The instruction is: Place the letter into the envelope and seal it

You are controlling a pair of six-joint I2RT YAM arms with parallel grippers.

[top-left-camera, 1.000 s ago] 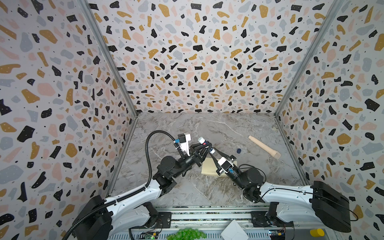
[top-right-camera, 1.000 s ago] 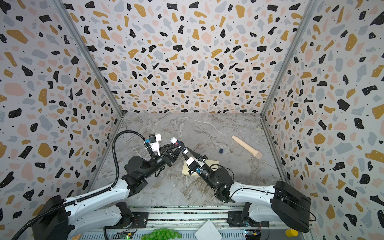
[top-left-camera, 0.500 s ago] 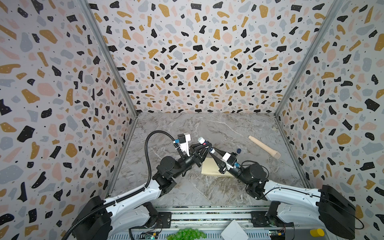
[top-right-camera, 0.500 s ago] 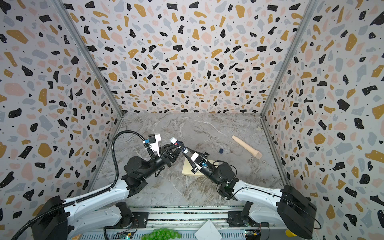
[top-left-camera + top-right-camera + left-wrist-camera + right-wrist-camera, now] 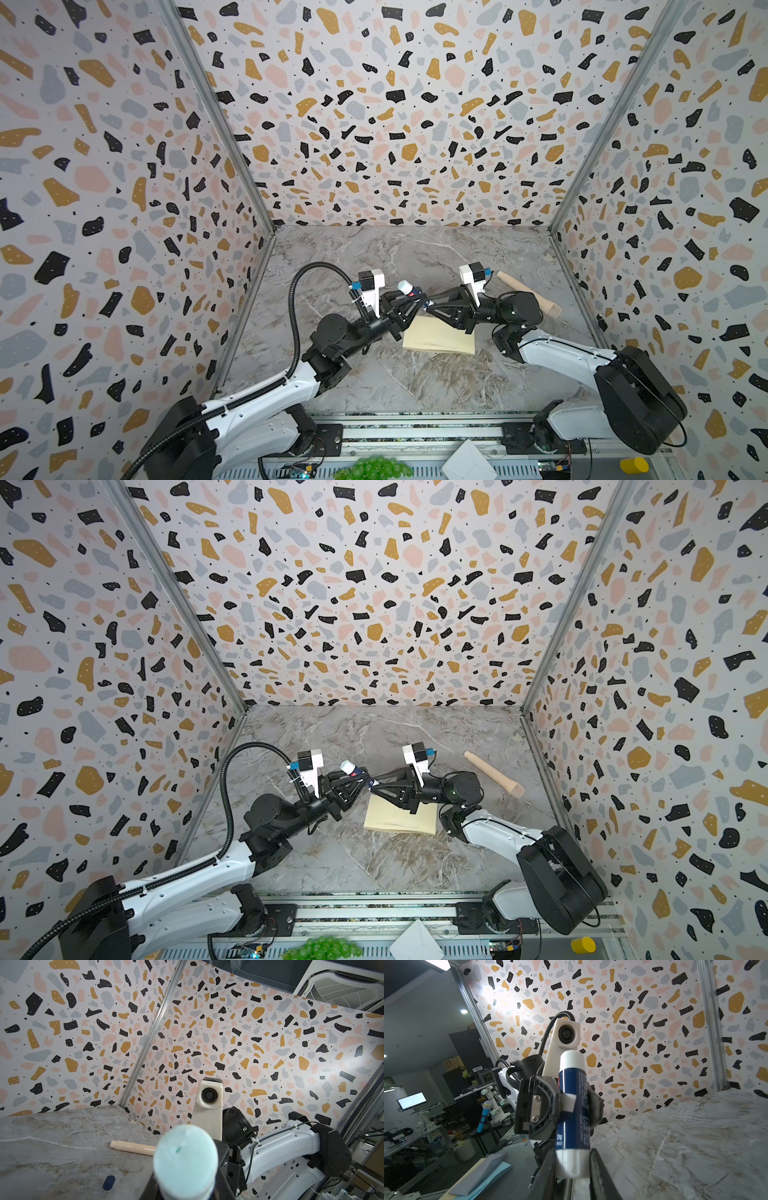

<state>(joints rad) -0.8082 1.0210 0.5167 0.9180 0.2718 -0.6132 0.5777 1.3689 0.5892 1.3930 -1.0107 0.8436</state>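
Left claw clamped on glue stick body, right claw clamped on its white end. Envelope below claws; letter unseen, likely inside. Sealing left.

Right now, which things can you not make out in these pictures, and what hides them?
- The letter: seen in no view; whether it is inside the envelope cannot be told.
- Far edge and flap of the envelope: both top views, covered by the left gripper and right gripper.
- End of the glue stick: left wrist view, blurred, too near the lens.
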